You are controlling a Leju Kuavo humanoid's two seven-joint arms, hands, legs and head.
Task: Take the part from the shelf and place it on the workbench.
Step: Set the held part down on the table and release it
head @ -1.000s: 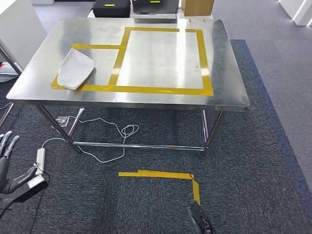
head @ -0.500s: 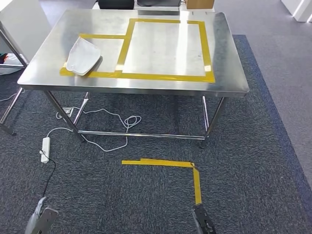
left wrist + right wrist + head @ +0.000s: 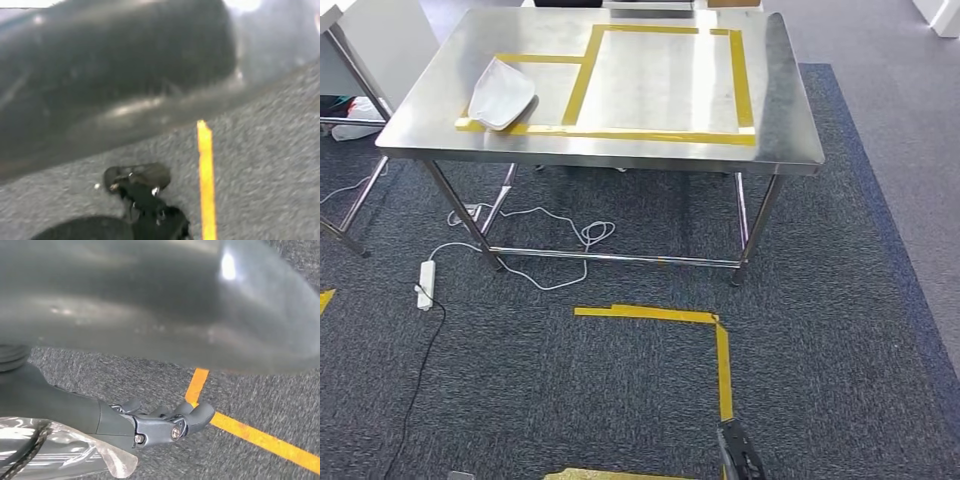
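The white, smooth, curved part (image 3: 501, 93) is seen lying on the shiny metal workbench (image 3: 788, 120), inside a yellow tape box. Nothing is held by the right hand (image 3: 166, 426); its dark fingers are stretched out loosely. The left hand (image 3: 147, 200) is a bit blurred, but it plainly holds nothing.

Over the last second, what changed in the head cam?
The whole picture shifted, so the camera moved, not the things. The left hand has dropped out of the head view's lower left corner; the right hand stays low at the bottom edge. The white part still lies on the workbench inside the yellow tape.
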